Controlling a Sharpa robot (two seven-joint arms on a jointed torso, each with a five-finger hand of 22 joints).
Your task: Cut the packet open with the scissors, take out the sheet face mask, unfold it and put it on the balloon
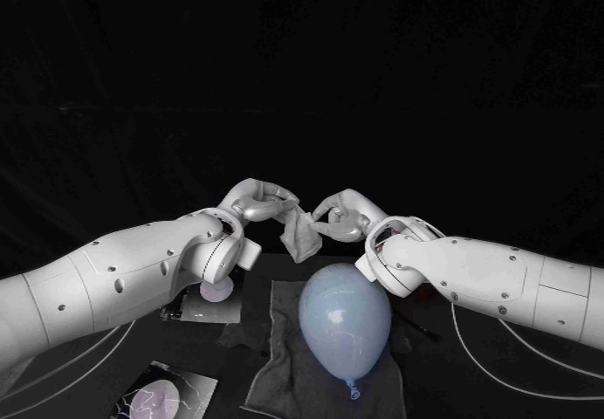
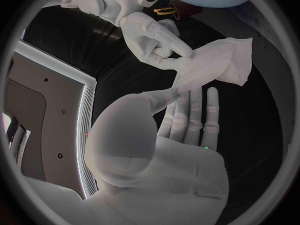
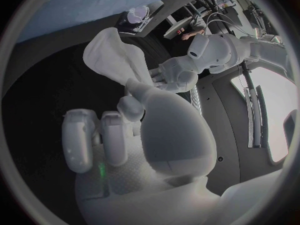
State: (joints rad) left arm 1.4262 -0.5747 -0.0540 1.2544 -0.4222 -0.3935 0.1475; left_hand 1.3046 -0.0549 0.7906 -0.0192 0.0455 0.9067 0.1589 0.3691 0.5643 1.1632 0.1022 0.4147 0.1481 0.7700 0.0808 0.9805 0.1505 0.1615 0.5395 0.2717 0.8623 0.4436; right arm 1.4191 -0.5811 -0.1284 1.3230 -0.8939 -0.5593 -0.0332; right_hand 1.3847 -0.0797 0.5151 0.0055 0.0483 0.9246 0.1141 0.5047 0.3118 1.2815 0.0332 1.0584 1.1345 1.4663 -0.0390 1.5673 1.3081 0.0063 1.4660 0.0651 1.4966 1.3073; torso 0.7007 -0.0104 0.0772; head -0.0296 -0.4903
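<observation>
I've got the mask [image 1: 299,237] out, mostly folded, pinched by left hand [image 1: 258,202] and right hand [image 1: 341,215] just beyond the balloon [image 1: 342,319]. Unfolding and placing are left.

Balloon [image 1: 344,319] on cloth [image 1: 271,375], cloth on table [image 1: 504,393] — mask [image 1: 299,236] behind balloon

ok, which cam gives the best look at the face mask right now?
Left wrist view: the face mask shows broad and clear, held between left hand and right hand. Head view shows it small, hanging between the hands. Right wrist view shows it bunched at the fingertips.
</observation>
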